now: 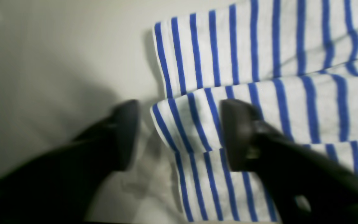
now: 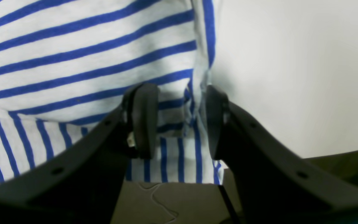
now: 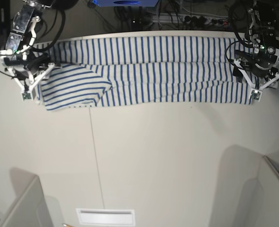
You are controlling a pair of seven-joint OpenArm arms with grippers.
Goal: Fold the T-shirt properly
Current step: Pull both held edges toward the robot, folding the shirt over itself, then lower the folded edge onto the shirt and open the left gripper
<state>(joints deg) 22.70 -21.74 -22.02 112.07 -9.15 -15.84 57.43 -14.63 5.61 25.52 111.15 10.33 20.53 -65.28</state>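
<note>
At the upper left of the base view our right end effector (image 3: 31, 87) stands released, fingers straddling the edge of the white, blue-striped cloth T-shirt (image 3: 148, 71). The T-shirt lies folded in a long band across the top of the white table (image 3: 167, 161). At the upper right, our left end effector (image 3: 255, 90) is released over the T-shirt's other end.
</note>
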